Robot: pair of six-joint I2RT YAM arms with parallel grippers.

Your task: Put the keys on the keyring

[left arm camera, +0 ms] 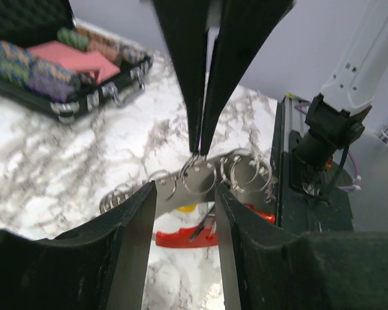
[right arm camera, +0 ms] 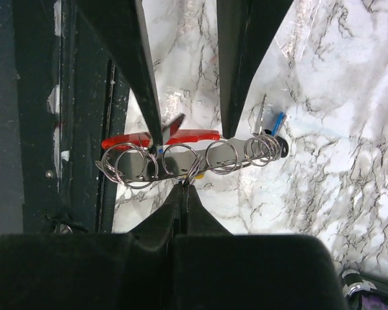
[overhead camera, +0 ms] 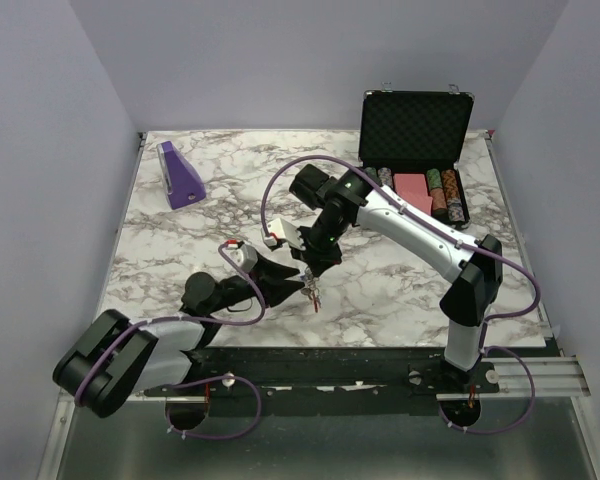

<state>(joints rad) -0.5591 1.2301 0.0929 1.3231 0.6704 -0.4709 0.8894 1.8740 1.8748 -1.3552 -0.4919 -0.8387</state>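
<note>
**Keyring pinched in mid-air between the two arms**

I have the right gripper closed on one thin wire ring of the keyring, holding the bunch well above the marble-patterned table, toward its near side. The left gripper has its jaws apart, both tips at one long side of the flat grey tag. I cannot tell whether its pads touch it.

The tag is a stiff metal strip carrying a row of springy split rings, with the glossy red crescent beside it. A blue-headed key sits by the end rings, but I cannot tell if it is threaded on.

I judge the bunch light, hard and slippery, apt to swing or twist about a single pinch. The tag's flat faces look like the steadiest hold. The rings are round wire and will likely roll between the pads.
</note>
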